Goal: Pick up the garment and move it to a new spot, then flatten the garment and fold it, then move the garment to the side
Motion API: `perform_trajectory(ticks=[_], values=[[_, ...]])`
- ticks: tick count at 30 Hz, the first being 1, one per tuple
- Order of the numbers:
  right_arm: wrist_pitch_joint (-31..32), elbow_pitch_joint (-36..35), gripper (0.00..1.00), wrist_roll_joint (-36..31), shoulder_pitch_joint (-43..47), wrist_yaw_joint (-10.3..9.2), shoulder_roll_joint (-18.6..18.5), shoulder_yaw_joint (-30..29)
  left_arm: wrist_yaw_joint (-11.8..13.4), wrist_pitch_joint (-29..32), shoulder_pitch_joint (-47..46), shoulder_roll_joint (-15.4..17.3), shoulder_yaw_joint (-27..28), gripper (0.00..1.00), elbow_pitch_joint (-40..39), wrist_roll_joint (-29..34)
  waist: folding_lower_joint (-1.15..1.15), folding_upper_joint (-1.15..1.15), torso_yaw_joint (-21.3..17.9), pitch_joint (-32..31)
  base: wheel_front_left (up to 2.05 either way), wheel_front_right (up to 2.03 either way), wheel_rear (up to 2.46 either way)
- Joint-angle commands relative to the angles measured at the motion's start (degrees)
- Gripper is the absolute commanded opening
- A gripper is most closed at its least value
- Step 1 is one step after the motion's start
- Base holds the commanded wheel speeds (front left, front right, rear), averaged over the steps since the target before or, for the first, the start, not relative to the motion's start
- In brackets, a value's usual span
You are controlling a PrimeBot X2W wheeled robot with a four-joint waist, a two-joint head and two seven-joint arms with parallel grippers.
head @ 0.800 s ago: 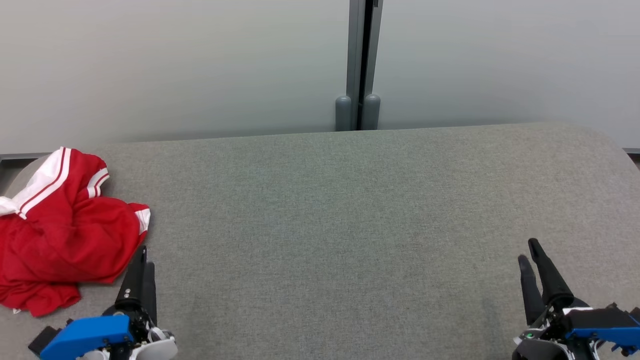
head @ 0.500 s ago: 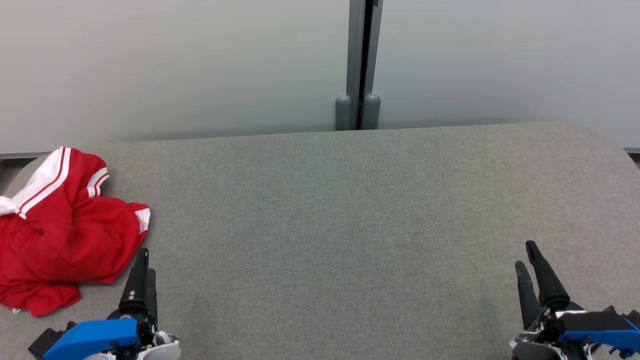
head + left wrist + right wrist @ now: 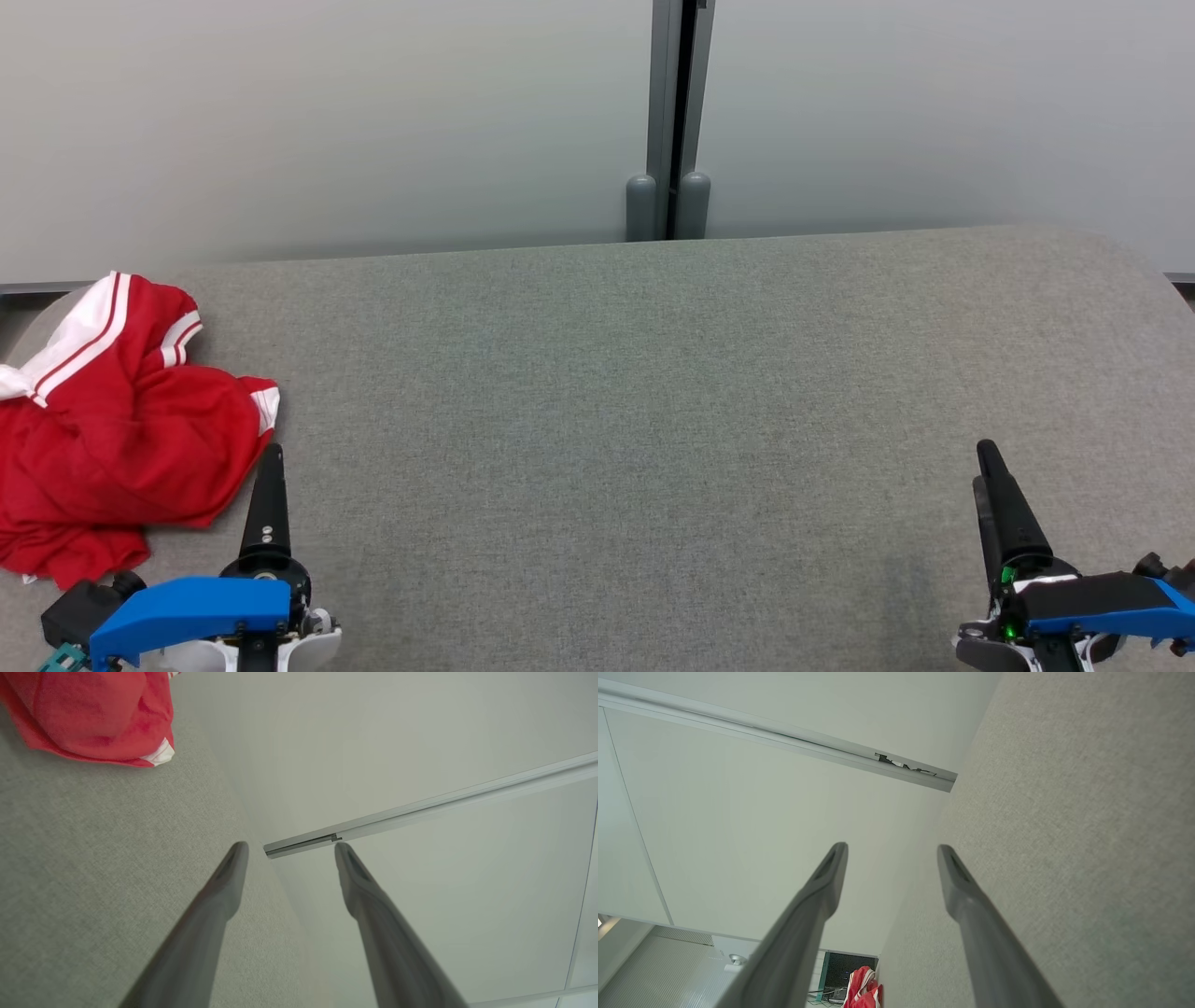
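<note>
The left gripper (image 3: 271,459) sits at the lower left of the head view, turned on edge so one finger hides the other, and it holds nothing. Its tip is just beside the near right edge of the garment (image 3: 121,439), a red heap with white stripes, bunched at the left end of the table (image 3: 653,392). The right gripper (image 3: 983,464) is at the lower right, also on edge and empty, well apart from the garment. A pale wall (image 3: 327,121) with a grey post (image 3: 679,121) stands behind the table. The pickup looks not yet begun. The heap lies off to one side, which I judge leaves the middle of the table as the new spot for flattening.

In the left wrist view, the left gripper (image 3: 289,845) has its jaws spread wide with nothing between them. The garment (image 3: 93,714) lies up in the corner, off the line of the fingers, so the arm would need to swing toward it before closing. The table (image 3: 93,868) runs under one finger.

In the right wrist view, the right gripper (image 3: 892,848) is just as wide and bare. The garment (image 3: 861,991) shows small and far off past the table (image 3: 1087,835). That probably makes the left arm the one to reach first.
</note>
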Motion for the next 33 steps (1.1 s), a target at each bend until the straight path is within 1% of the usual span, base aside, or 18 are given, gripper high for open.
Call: perform_trajectory(ticks=[1,4,5,14,26,33], values=[[-0.7,-1.3,1.00,-1.8,-0.2,0.05,-0.3,0.1,0.4,-0.7,-1.2,0.4,-0.5,1.00,-1.5,2.5,0.00,0.00,0.0,0.0,0.00,0.00,0.00],[-1.7,-1.8,1.00,-5.5,0.0,0.05,-0.3,0.3,1.5,-1.6,-1.0,0.5,-1.4,1.00,-2.2,7.5,0.00,0.00,0.0,0.1,0.00,0.00,0.00],[-1.7,-1.8,1.00,-5.5,0.0,0.05,-0.3,0.3,1.5,-1.6,-1.0,0.5,-1.4,1.00,-2.2,7.5,0.00,0.00,0.0,0.1,0.00,0.00,0.00],[-3.6,-2.6,1.00,-13.7,0.3,0.07,-0.3,1.0,3.5,-3.6,-0.8,0.5,-3.2,1.00,-2.6,17.4,0.00,0.00,0.0,0.2,0.00,0.00,0.00],[-5.9,-3.0,1.00,-23.7,0.9,0.08,-0.4,1.6,4.9,-5.9,-0.1,0.6,-4.9,1.00,-1.7,29.9,0.00,0.00,0.1,0.2,0.00,0.00,0.00],[-7.2,-2.5,1.00,-28.9,1.3,0.09,-0.4,1.9,5.8,-7.1,0.4,0.7,-5.5,1.00,-1.6,36.0,0.00,0.00,0.3,0.0,0.00,0.00,0.00]])
